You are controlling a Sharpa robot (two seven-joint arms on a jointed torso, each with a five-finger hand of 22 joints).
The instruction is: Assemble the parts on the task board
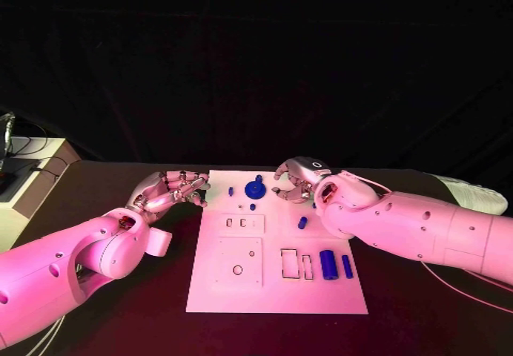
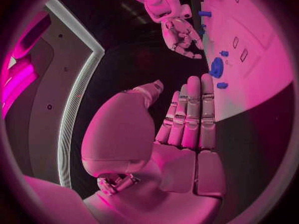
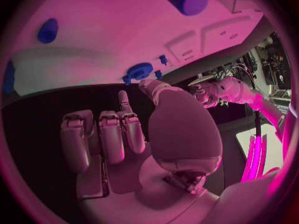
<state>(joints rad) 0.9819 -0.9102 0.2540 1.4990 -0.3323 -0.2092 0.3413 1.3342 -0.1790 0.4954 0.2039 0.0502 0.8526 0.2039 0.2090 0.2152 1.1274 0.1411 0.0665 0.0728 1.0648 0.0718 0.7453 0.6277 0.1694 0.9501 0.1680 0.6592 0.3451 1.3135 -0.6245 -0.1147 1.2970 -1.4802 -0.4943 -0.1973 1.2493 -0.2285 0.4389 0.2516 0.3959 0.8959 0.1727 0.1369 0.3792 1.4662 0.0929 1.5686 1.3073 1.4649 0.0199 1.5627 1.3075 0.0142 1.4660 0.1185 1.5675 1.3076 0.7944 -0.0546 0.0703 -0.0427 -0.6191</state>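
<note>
So there's this black table with the white task board sitting in the middle of it, running away from the robot.

The left hand hangs just off the board's left edge near the far end, palm sideways-ish, fingers fairly straight and lying close side by side, nothing in it. The right hand is over the far right part of the board, fingers curled downward, and I can't see anything held in it; whether it's touching the board I can't tell.

On the board: a round blue gear-like part sits near the far end, between the two hands, just beside the right hand's fingertips. A fat blue cylinder lies near the right edge, with a thinner blue rod right next to it. A small blue peg lies mid-board, and a tiny blue pin stands left of the gear.
</note>
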